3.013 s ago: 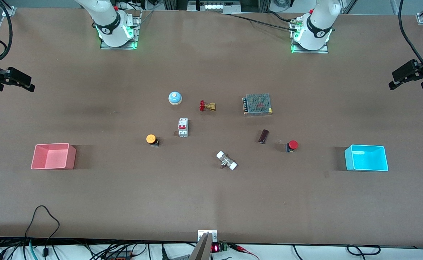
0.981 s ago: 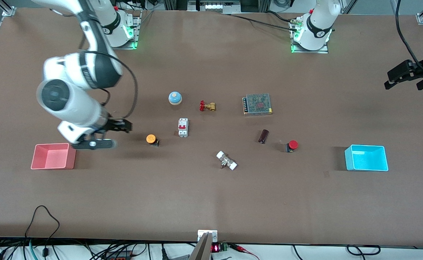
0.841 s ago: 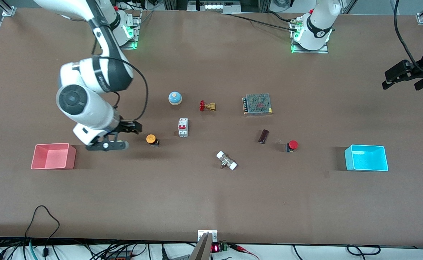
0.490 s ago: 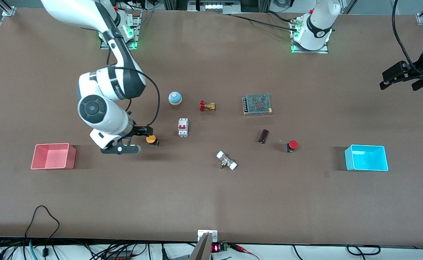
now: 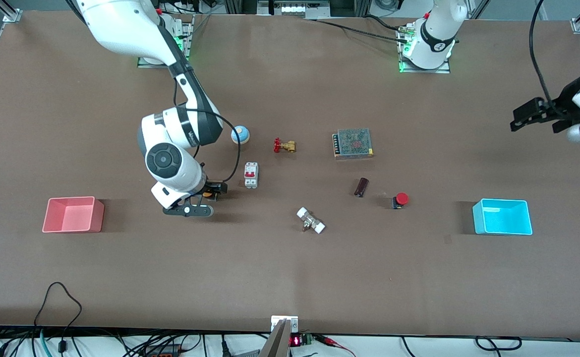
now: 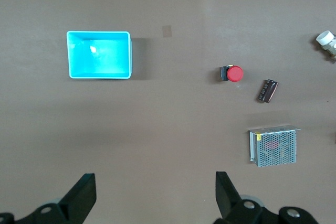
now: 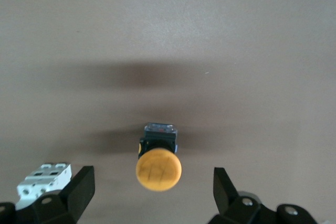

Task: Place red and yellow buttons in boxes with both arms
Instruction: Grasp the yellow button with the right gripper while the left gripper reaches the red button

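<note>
Right under my right gripper (image 7: 149,195), jaws apart, lies the yellow button (image 7: 158,167), the pink box (image 5: 73,214) at its 9 o'clock; looks light, hard, slick-capped, so I'd pinch the black body, while the left gripper (image 6: 155,192) moves, open, above the table

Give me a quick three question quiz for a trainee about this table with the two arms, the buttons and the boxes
1. True or false: the right gripper is open, over the yellow button.
2. Which box is nearer the red button? A. the pink box B. the cyan box
3. Fill in: the left gripper is open, up over the table toward the ____ arm's end.

Key: 1 true. 2 B. 3 left.
</note>
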Controlling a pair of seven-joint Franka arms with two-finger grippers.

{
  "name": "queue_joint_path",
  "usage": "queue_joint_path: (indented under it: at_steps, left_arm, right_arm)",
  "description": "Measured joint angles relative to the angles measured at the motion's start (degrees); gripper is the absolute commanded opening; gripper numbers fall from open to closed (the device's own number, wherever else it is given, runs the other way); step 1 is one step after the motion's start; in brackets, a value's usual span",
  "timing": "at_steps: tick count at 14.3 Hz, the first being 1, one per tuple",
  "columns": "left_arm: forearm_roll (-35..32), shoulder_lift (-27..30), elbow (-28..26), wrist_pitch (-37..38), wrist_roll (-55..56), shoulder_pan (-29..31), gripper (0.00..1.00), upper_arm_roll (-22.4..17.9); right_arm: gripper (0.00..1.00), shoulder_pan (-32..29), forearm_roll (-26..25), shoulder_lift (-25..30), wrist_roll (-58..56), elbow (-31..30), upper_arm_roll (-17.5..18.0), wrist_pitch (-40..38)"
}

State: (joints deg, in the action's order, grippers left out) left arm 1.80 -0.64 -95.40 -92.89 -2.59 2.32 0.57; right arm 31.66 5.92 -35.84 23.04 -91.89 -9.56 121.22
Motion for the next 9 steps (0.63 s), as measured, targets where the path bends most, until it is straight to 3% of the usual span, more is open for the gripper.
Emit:
queue_joint_path:
  at_steps: [9]
  left_arm:
    - [0.5,-12.1,-0.6,-9.9,5.2,-0.4,1.00,4.5]
  right_arm:
    - [1.00,-0.1,2.3,-3.7,0.7,0.3,-0.3,1.0]
